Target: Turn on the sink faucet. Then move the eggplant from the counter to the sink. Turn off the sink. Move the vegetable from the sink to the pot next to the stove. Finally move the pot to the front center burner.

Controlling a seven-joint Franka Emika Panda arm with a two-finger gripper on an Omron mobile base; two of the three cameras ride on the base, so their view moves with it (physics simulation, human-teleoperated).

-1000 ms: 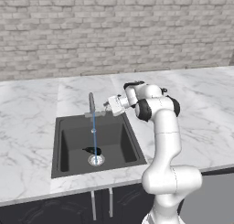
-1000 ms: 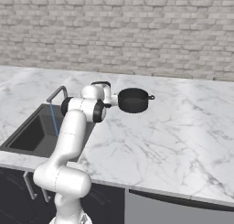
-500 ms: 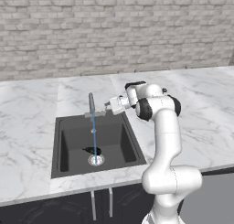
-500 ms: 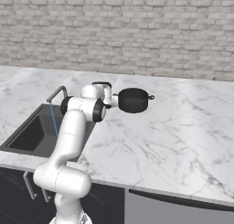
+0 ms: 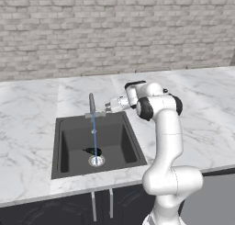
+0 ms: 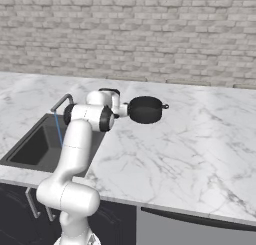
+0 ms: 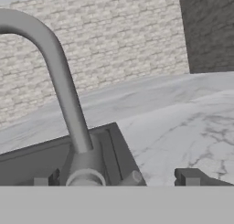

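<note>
Landmark: dark grey recessed sink basin (image 5: pixel 69 146) in white marble tabletop (image 5: pixel 27 127). Slim grey metal faucet spout (image 5: pixel 92 104) upright at basin back rim, thin blue water stream falling to round silver drain (image 5: pixel 96 161). Small dark eggplant (image 5: pixel 92 151) on basin floor, just beside drain. Claw (image 5: pixel 102 108) released, jaws wide, at faucet base, just right of it. Black two-handled pot (image 6: pixel 145 109) on tabletop right of basin.

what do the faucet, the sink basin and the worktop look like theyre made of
The slim grey upright faucet spout looks like brushed metal: even matte grey with a soft sheen. The dark grey rectangular sink basin could be coated metal or composite; its flat, dull walls leave that open, though the round drain gleams silver. The white worktop reads as polished marble from its grey veining.
</note>
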